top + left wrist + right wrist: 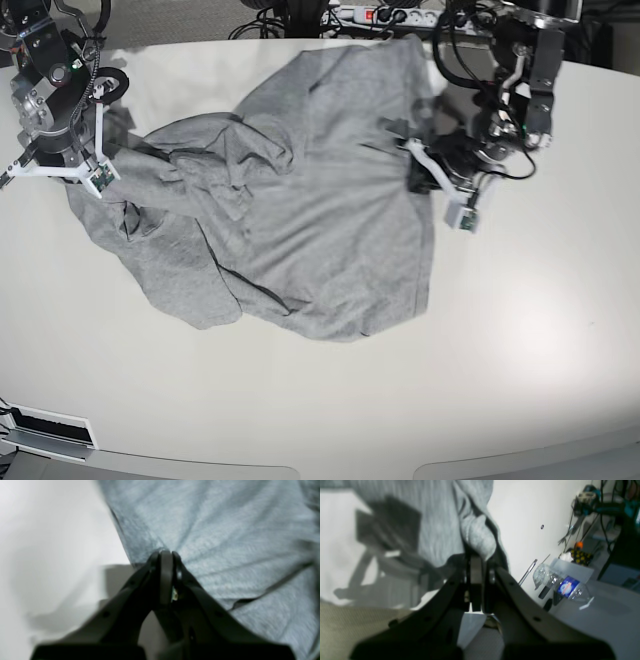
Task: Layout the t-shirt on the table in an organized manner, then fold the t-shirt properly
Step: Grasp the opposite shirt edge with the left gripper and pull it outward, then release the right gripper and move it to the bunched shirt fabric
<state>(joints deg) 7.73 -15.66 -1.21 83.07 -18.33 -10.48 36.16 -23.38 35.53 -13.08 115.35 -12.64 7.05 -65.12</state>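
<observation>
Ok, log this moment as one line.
left hand: shut on t-shirt edge | right hand: shut on t-shirt | shirt: crumpled on table

You see the grey t-shirt [300,210] spread rumpled across the white bench [520,330], its left part bunched in folds, with 1 arm at each side edge of the cloth.

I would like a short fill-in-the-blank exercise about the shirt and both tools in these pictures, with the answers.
1. The left tool is shut on the ____ edge.
2. The t-shirt lies ____, not flat, on the table.
3. The right tool grips a fold of ____ fabric.
4. In the right wrist view a plastic ____ lies beyond the shirt.

Answers: shirt's; crumpled; grey; bottle
</observation>
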